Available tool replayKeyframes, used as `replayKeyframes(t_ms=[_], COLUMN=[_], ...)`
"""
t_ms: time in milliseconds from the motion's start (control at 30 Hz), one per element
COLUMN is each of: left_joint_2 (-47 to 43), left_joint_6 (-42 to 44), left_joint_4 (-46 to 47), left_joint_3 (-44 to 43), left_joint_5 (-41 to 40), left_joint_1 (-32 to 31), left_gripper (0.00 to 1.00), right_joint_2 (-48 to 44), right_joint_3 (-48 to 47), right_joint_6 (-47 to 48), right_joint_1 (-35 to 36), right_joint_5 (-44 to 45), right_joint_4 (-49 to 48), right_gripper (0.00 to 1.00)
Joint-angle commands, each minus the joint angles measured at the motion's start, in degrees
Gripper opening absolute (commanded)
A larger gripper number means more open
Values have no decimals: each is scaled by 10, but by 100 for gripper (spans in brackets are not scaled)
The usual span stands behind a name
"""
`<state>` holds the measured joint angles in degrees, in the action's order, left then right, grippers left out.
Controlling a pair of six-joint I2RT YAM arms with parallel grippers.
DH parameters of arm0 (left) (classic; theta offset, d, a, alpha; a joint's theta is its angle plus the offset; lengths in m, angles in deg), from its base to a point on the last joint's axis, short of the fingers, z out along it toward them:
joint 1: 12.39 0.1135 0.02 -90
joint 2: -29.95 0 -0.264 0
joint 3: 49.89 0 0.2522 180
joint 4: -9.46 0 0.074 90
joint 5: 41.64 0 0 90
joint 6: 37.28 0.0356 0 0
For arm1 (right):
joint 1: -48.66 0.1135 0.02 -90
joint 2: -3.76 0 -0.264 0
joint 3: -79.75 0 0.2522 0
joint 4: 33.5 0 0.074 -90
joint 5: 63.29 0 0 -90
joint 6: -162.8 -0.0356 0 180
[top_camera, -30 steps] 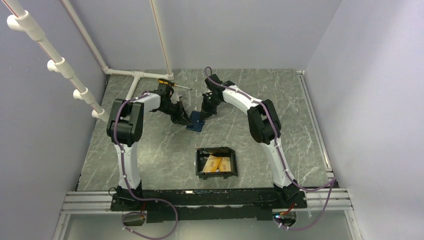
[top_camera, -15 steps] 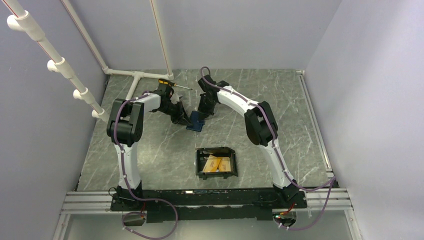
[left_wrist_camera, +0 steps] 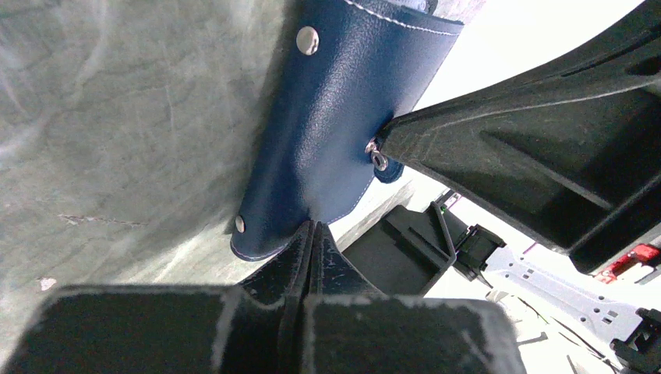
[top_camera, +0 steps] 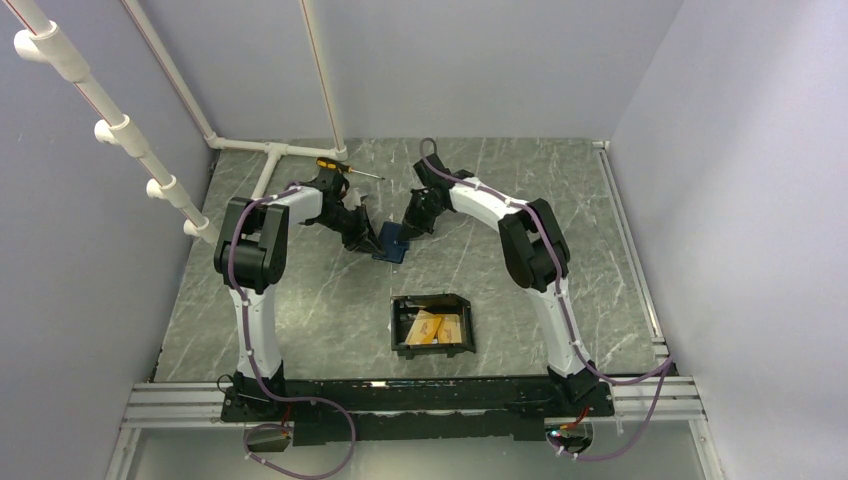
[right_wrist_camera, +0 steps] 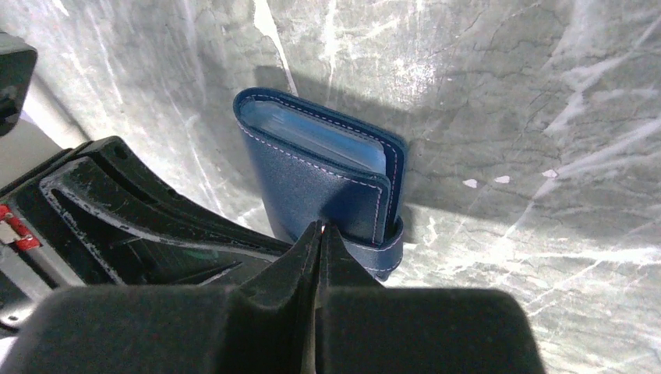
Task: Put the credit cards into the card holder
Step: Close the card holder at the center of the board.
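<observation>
Orange-gold credit cards [top_camera: 437,327] lie inside the black card holder [top_camera: 396,326] near the table's front middle. Farther back a dark blue folding wallet [top_camera: 392,242] lies on the table, also in the left wrist view [left_wrist_camera: 335,117] and the right wrist view [right_wrist_camera: 319,187]. My left gripper [top_camera: 372,240] [left_wrist_camera: 313,226] is shut, its tip against the wallet's lower edge. My right gripper [top_camera: 408,232] [right_wrist_camera: 321,227] is shut too, its tip touching the wallet's cover beside the strap. No card shows between either pair of jaws.
A yellow-and-black screwdriver [top_camera: 340,168] lies behind the left arm. White pipes [top_camera: 268,150] run along the back left corner. Purple walls close the table on three sides.
The right arm swung a little left, then back right, its tip staying at the wallet. The left arm and the wallet have hardly moved.
</observation>
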<state>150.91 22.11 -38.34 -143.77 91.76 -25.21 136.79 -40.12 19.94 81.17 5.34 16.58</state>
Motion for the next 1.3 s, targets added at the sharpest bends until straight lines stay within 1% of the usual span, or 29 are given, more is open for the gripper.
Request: replayKeyframes(t_ms=[0, 333, 533, 633, 733, 833, 933, 1200, 1267], left_joint_2=[13, 6, 5, 6, 6, 5, 4, 3, 2], left_joint_6=[25, 19, 16, 18, 20, 17, 17, 22, 20], left_joint_4=[-24, -18, -12, -15, -17, -13, -13, -19, -15], left_joint_3=[9, 22, 26, 24, 22, 26, 27, 22, 24], left_joint_5=[-30, -26, -23, -24, -26, -24, -23, -23, -20], left_joint_1=[-5, -6, -5, -5, -5, -5, -5, -5, -5], left_gripper=[0, 0, 0, 0, 0, 0, 0, 0, 0], right_joint_2=[-13, -4, -1, -6, -5, -13, -11, -46, -46], right_joint_3=[49, 60, 47, 68, 60, 80, 69, 99, 93], right_joint_6=[-15, -58, -53, -67, -64, -83, -77, -57, -51], right_joint_1=[-6, -20, -25, -27, -26, -30, -29, -33, -33], right_joint_5=[0, -11, -4, -9, 7, 12, 30, 41, 47], right_joint_4=[-71, -103, -88, -106, -84, -100, -83, -94, -90], right_gripper=[0, 0, 0, 0, 0, 0, 0, 0, 0])
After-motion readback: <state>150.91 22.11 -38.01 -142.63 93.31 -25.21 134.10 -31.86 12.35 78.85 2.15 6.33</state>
